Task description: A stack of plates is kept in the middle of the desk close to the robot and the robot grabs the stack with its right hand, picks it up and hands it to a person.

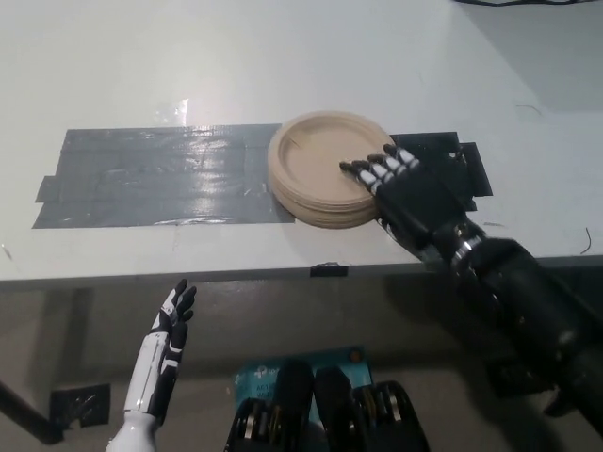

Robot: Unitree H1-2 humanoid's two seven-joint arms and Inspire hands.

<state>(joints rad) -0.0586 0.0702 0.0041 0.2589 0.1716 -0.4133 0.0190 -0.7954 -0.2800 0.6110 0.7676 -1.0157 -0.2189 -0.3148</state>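
Note:
A stack of tan paper plates (316, 168) sits on the white desk (283, 66) near its front edge, at the right end of a grey tape patch. My black right hand (410, 193) lies at the stack's right side, its fingers (372, 169) spread over the top plate's rim, its thumb low beside the stack's edge. The fingers are not closed around the plates. My white left hand (162, 353) rests open below the desk edge at the lower left.
A wide patch of grey tape (155, 176) covers the desk left of the plates. Black tape (452, 165) lies under my right hand. A small black tab (323, 270) sits on the desk's front edge. Dark cables (528, 5) show at the far right corner.

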